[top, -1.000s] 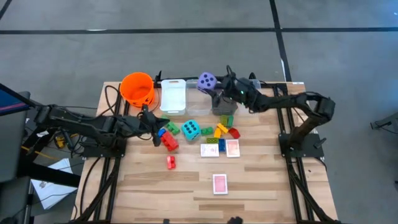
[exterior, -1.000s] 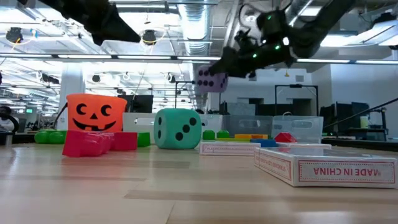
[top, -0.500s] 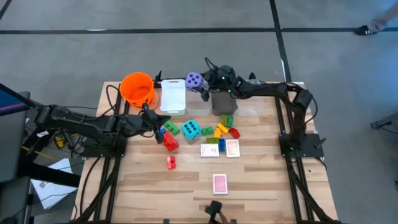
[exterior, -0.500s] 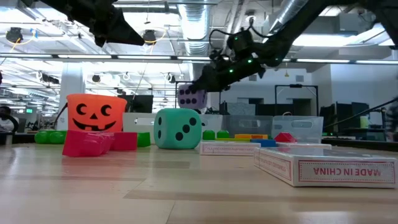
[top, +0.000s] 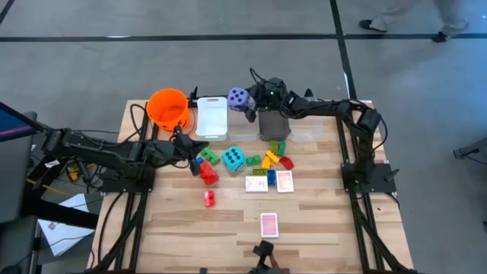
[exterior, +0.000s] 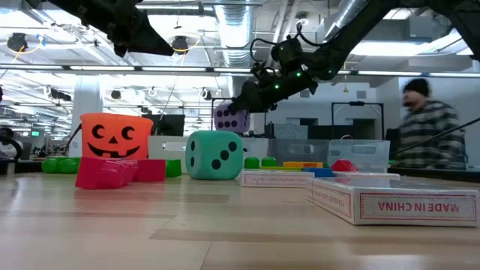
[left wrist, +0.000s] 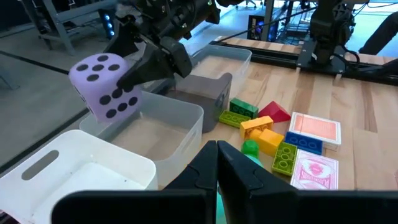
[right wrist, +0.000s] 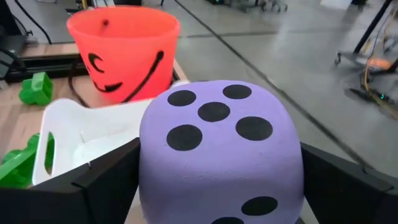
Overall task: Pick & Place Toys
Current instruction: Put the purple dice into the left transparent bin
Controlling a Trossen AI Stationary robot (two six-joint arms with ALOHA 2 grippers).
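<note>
A large purple foam die with black dots point(top: 238, 97) is gripped between the spread fingers of the right gripper point(top: 245, 100), held in the air above a clear rectangular plastic bin point(left wrist: 155, 134). Beyond the white bin beside it sits an orange plastic pumpkin-face bucket point(top: 168, 107). The left gripper point(top: 188, 151), clenched empty, is kept near red plastic bricks point(top: 206, 172).
</note>
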